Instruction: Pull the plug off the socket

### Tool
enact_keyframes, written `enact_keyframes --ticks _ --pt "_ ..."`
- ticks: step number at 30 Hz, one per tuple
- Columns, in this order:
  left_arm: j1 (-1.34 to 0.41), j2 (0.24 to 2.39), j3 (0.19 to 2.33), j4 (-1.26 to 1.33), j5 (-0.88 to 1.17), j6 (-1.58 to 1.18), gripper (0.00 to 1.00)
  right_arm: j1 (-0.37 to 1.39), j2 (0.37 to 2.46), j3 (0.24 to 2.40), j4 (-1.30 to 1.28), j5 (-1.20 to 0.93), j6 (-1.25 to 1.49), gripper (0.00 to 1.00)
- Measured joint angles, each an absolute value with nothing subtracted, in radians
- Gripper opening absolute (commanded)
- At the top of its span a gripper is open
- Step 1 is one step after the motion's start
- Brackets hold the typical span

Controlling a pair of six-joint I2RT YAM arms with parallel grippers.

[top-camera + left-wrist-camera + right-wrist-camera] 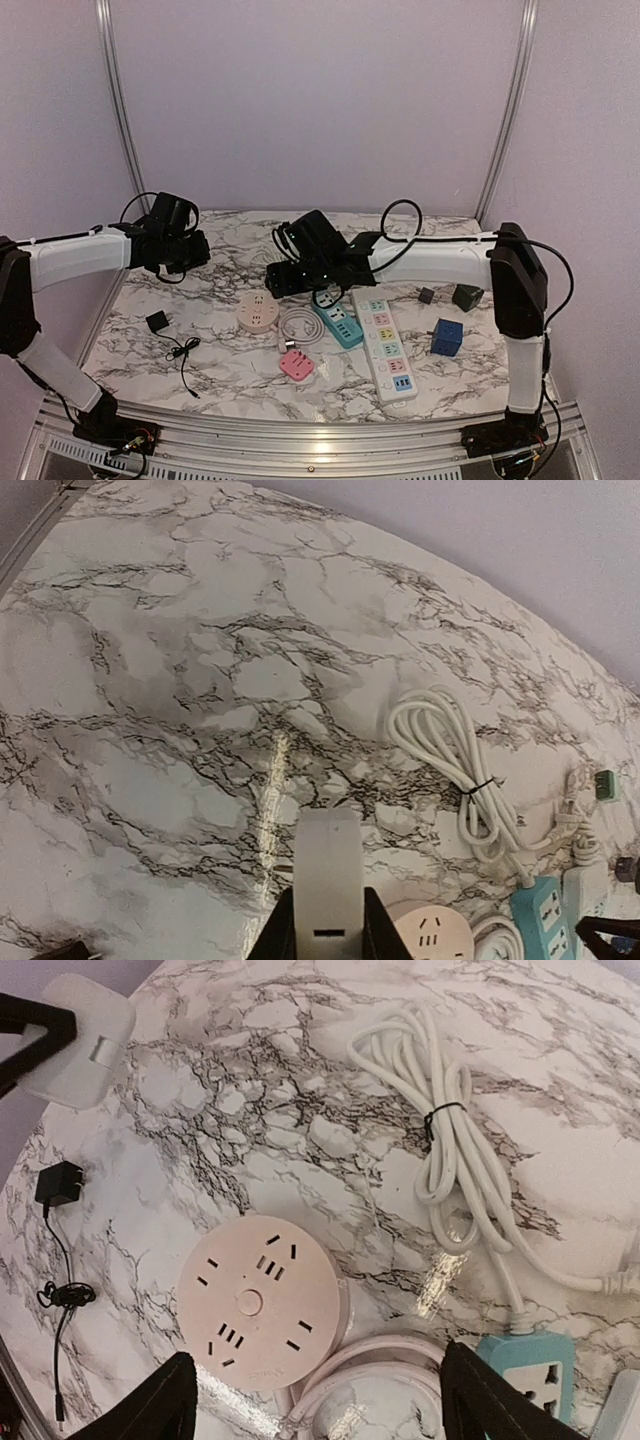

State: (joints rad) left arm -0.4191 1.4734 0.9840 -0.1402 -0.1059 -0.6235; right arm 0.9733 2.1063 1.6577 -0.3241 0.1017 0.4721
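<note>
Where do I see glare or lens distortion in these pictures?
Left wrist: a bright glare streak on the marble table just beyond the held white plug; the table's far edge bows. Right wrist: a similar glare patch below the coiled white cord, same bowing. Top external: even light, lines nearly straight, glare on the front metal rail.

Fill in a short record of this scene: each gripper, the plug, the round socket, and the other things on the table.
left gripper: shut on the white plug, holding it above the table
right gripper: open, above the round pink socket
socket state: flat on the table, nothing plugged in
power strips: long white strip, teal strip beside it
loose items: black charger, blue cube, tied white cord
</note>
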Motion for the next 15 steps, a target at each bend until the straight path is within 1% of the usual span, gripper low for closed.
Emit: enact_keyframes --ticks 7,13,15 --pt "-0.482 1.691 1.135 -0.403 -0.369 -0.560 0.10 0.951 1.843 1.475 -0.246 0.140 0.440 0.88" --pt "-0.508 1.832 1.235 -0.533 -0.482 -0.536 0.21 0.906 1.646 1.311 -0.208 0.201 0.426 0.90" --pt "-0.510 1.860 1.263 -0.559 -0.501 -0.531 0.27 0.894 1.590 1.261 -0.202 0.224 0.422 0.90"
